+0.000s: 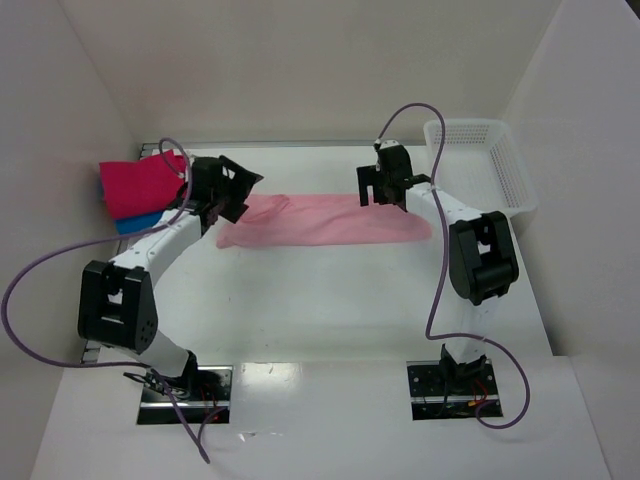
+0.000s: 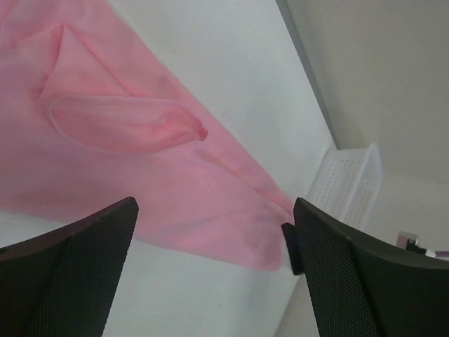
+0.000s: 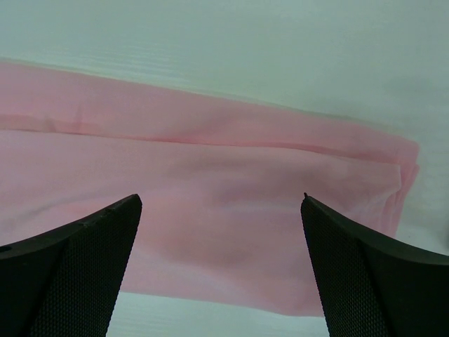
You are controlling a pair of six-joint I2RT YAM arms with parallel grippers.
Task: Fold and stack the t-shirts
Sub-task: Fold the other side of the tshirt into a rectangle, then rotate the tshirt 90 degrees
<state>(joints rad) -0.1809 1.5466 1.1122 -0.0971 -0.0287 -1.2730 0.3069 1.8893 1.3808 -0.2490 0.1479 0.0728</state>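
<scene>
A light pink t-shirt [image 1: 320,222] lies folded into a long strip across the table's far middle; it also shows in the left wrist view [image 2: 133,161] and the right wrist view [image 3: 210,203]. A folded magenta t-shirt [image 1: 140,185] lies on a folded blue one [image 1: 137,222] at the far left. My left gripper [image 1: 238,200] is open and empty above the strip's left end. My right gripper [image 1: 385,190] is open and empty above the strip's right part.
A white mesh basket [image 1: 480,160] stands at the far right, also seen in the left wrist view [image 2: 351,182]. White walls close in the table on the left, back and right. Purple cables loop off both arms.
</scene>
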